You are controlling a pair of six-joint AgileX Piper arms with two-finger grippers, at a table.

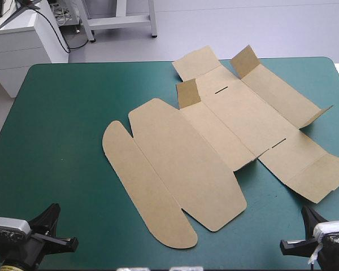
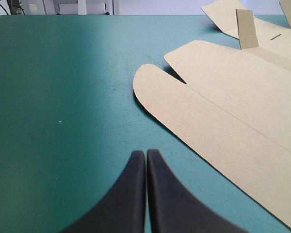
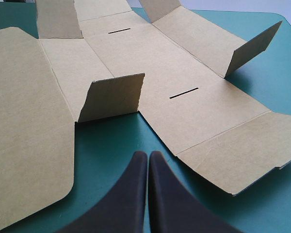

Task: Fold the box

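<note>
Your left gripper (image 1: 55, 208) and right gripper (image 1: 305, 210) both pinched closed, lower corners, brown box (image 1: 214, 141) flat centre-right, small flaps (image 1: 187, 93) tilted up

The left gripper (image 2: 146, 153), a pair of broad matte black fingers (image 2: 128, 194) shaped like curved fins, has plain smooth surfaces that flare from rounded tips to wide bases, with a thin seam between them. The right gripper (image 3: 148, 154) looks the same: two plain, smooth black fins widening toward their bases. Seen from above, each is a slim black wedge tapering to a point.
</note>
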